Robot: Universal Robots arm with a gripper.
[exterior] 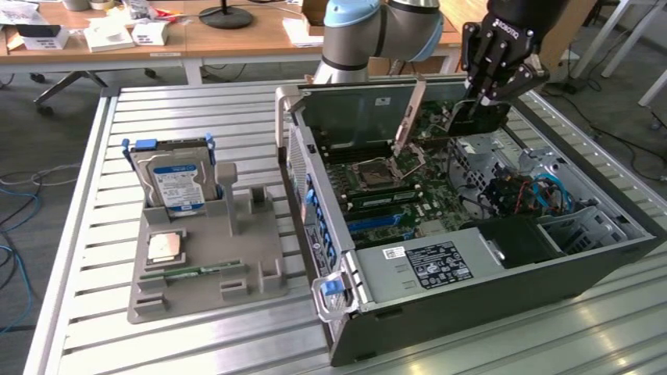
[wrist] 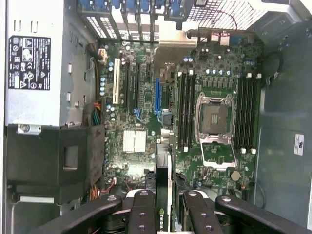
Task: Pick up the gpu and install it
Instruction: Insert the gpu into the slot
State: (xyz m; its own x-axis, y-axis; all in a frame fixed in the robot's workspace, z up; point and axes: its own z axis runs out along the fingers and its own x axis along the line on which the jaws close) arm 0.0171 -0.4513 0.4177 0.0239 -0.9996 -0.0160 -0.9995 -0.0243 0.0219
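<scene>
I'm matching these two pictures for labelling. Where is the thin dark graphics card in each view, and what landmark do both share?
Exterior view: the thin dark gpu hangs under the black gripper, over the green motherboard, to the exterior view's right of the socket.
Wrist view: the gpu is seen edge-on between the gripper's black fingers, with its NVIDIA label showing.
Shared landmark: the silver-framed empty CPU socket.

Grey arm (exterior: 411, 35), blue joint cap (exterior: 349, 14), black fingers (wrist: 142, 214)
</scene>
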